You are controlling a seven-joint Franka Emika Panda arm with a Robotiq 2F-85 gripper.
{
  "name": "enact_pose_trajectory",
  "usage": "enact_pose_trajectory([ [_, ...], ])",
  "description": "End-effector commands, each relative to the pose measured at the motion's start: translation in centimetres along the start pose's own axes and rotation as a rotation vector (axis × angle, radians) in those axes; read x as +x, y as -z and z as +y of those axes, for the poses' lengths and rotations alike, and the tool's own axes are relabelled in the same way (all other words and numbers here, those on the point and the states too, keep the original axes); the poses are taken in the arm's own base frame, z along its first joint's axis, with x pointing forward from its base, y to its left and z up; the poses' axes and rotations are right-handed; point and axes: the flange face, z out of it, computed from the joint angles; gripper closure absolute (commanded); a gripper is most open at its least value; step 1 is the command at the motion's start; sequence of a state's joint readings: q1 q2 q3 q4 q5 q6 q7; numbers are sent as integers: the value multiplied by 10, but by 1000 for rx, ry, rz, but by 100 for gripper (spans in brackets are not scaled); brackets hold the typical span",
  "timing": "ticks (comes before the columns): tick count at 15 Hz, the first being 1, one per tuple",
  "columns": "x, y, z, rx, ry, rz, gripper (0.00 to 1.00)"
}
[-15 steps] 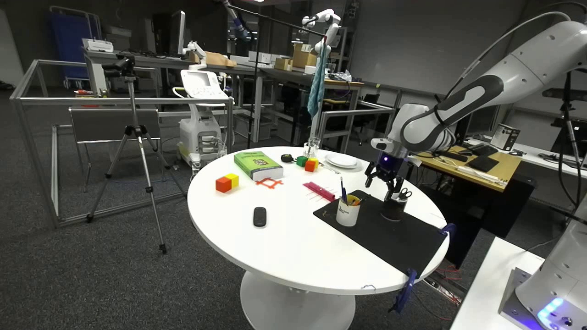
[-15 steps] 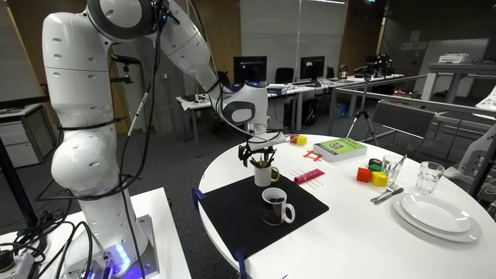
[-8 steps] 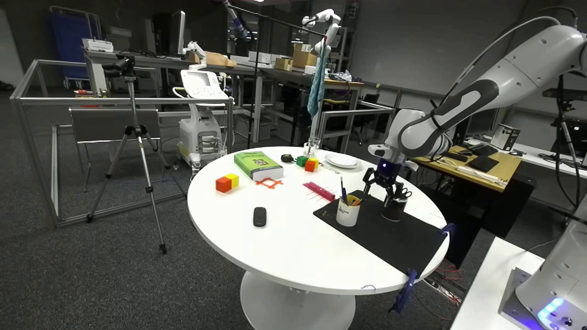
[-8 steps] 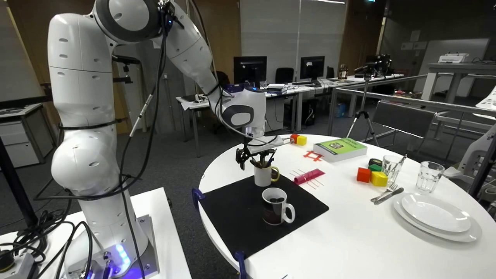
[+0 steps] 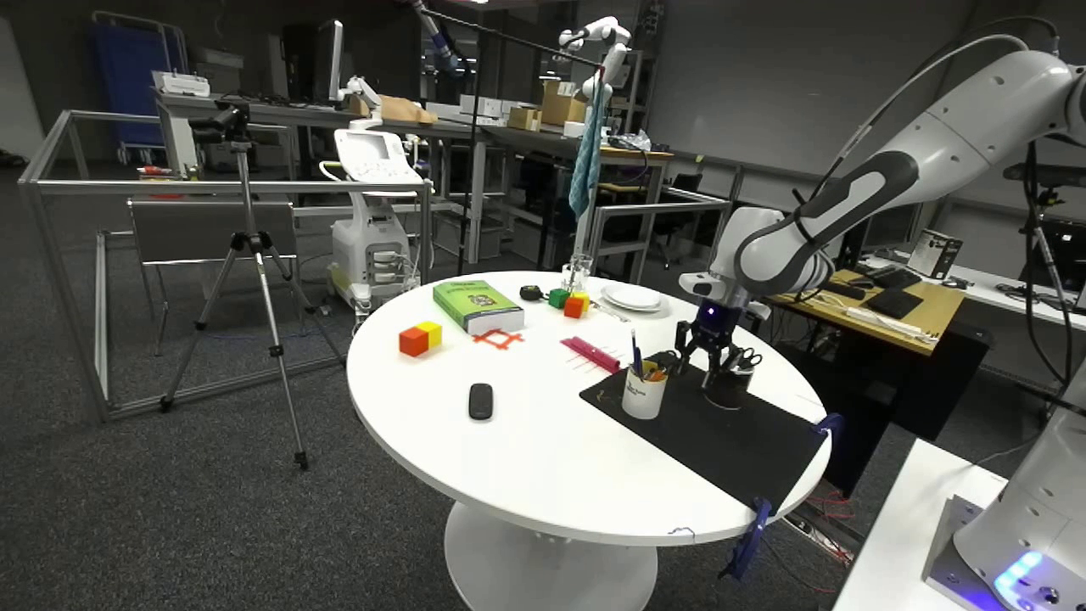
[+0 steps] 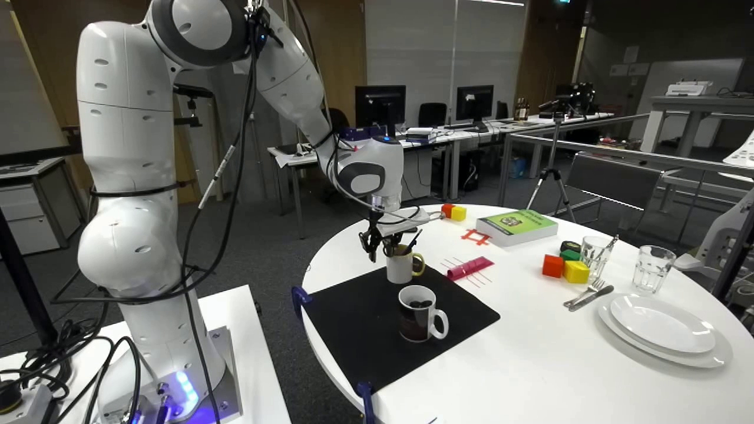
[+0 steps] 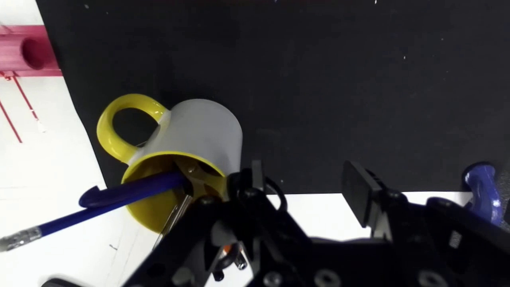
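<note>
My gripper (image 7: 306,187) is open, with nothing between its pads. It is low beside a white mug (image 7: 199,131) with a yellow handle and inside, on a black mat (image 7: 338,87). In the wrist view the left finger overlaps the mug's rim and a black loop beside it; I cannot tell whether they touch. The mug holds a blue pencil (image 7: 67,219), a dark blue pen (image 7: 131,191) and what looks like scissors (image 7: 191,170). The gripper (image 5: 697,373) also shows in both exterior views (image 6: 380,250). A dark mug (image 6: 415,321) with a white handle stands on the mat.
A pink tube (image 6: 470,268) lies beside the mat. A green book (image 6: 517,227), cubes (image 6: 552,266), white plates (image 6: 662,324), glasses (image 6: 654,269) and cutlery (image 6: 591,298) are further off. A black oblong object (image 5: 480,401) lies on the white table. Blue clamps (image 5: 747,543) grip its edge.
The gripper has moved down and closer to the yellow-handled mug. Most of this movement came in the first half second. The mugs stand where they were.
</note>
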State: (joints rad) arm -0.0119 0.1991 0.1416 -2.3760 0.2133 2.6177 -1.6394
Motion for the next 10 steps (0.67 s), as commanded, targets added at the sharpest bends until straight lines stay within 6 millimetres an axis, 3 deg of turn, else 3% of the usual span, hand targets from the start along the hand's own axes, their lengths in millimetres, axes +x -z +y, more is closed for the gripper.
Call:
enact_pose_trajectory([
  [1, -2, 1, 3, -8, 28, 9, 74],
  [4, -3, 1, 3, -9, 27, 8, 97],
  [5, -3, 2, 3, -11, 27, 7, 100],
  [7, -2, 5, 5, -22, 27, 7, 97],
  [10, 0, 10, 9, -35, 28, 5, 100],
])
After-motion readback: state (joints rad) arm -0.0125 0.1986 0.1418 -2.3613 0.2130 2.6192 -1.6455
